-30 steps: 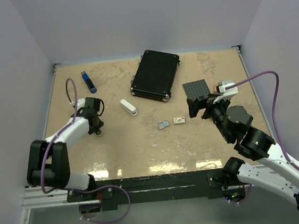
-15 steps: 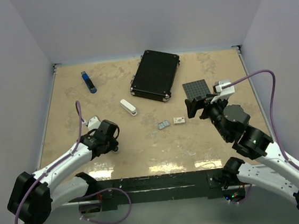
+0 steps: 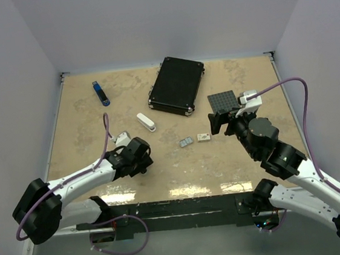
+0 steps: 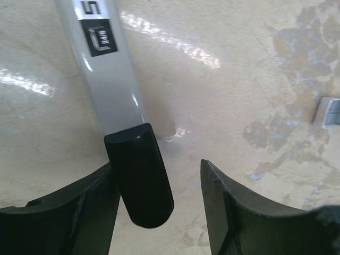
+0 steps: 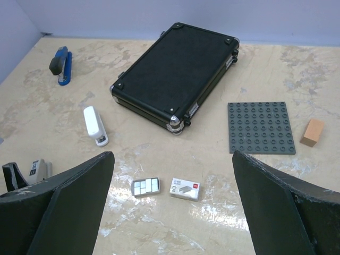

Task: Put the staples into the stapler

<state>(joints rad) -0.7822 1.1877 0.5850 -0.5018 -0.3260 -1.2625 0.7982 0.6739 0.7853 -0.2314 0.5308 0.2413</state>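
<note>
Left gripper point(image 4: 156, 175): spread; the black end of the stapler point(image 4: 114, 90) is flanked by it.
Right gripper point(image 5: 172, 156): spread wide; nothing is held.
Staples point(image 5: 185, 189): laid flat mid-table point(image 3: 95, 111).

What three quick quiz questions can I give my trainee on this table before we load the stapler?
1. True or false: the staples box lies on the table, outside the black case.
2. Nearest the staples box: A black case, B small grey piece, C grey studded plate?
3. What sits beside the grey studded plate?
Key: 1 true; 2 B; 3 the orange block.
</note>
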